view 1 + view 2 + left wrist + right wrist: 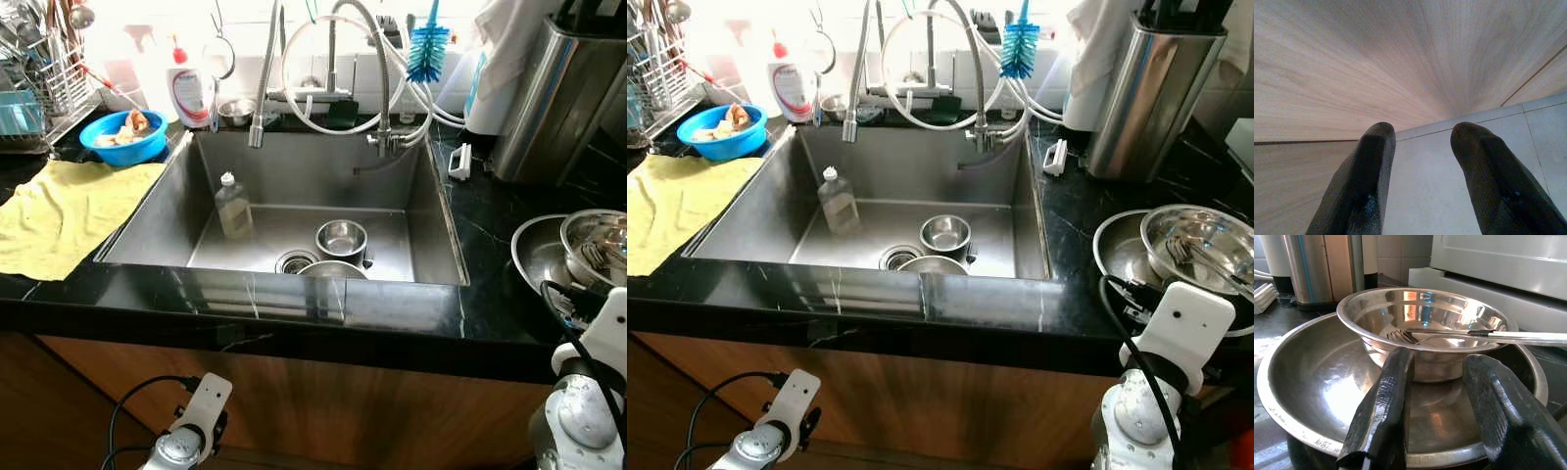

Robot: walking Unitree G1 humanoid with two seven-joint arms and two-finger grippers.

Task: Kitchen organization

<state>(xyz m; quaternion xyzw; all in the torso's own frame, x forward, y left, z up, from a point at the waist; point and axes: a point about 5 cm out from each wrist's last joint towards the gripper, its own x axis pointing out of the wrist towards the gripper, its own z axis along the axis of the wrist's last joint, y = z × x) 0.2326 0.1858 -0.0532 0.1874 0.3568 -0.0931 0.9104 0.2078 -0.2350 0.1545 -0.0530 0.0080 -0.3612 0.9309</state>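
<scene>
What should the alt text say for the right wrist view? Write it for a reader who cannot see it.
The open right gripper points at a small steel bowl nested inside a larger steel bowl on a dark counter. A fork lies across the small bowl, and a steel canister stands behind.

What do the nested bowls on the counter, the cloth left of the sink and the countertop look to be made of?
Nested bowls: polished steel, by the mirror-like reflections. Cloth: soft yellow fabric, matte and rumpled, perhaps microfibre. Countertop: glossy black stone, probably marble, with thin white veins.
</scene>
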